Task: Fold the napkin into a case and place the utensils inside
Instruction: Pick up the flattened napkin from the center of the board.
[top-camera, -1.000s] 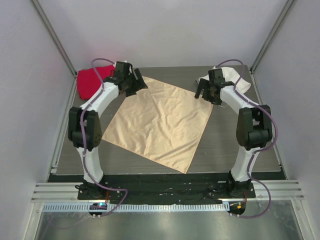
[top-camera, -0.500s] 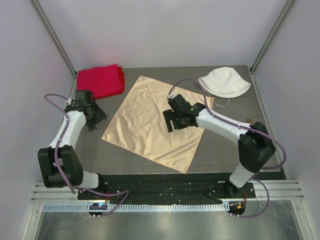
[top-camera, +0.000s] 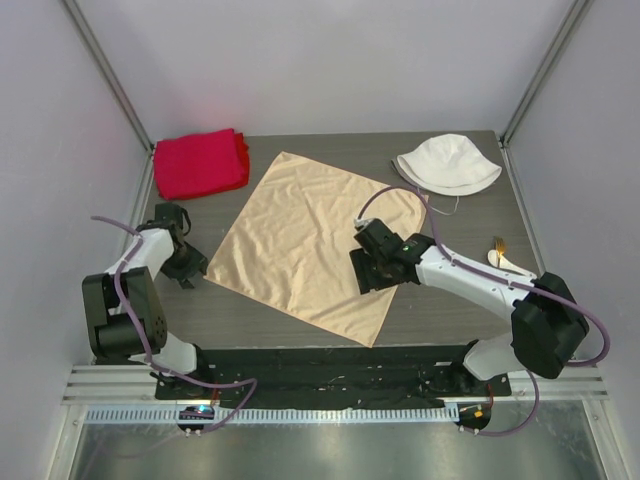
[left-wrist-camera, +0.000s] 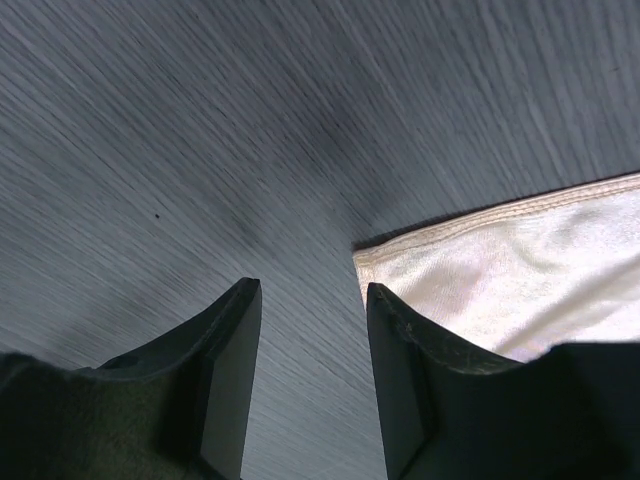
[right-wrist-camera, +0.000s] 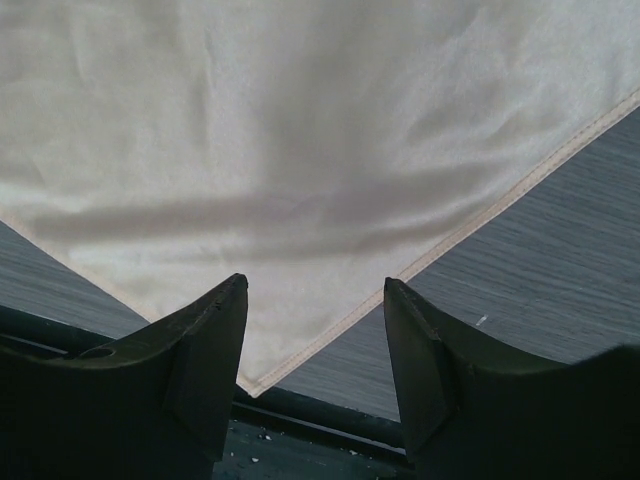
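The napkin (top-camera: 310, 240) lies spread flat, set like a diamond, in the middle of the dark surface (top-camera: 260, 325). The left gripper (top-camera: 185, 265) hangs just beside its left corner, jaws parted with only bare surface between them. The right gripper (top-camera: 375, 270) hovers over its right edge, jaws likewise apart and empty. The utensils (top-camera: 500, 257) lie at the right, apart from the cloth.

Open table (top-camera: 480, 225) lies left and right of the napkin (top-camera: 300, 240). Behind the napkin, a red cloth (top-camera: 200, 162) and a hat (top-camera: 448, 163) fill the far corners
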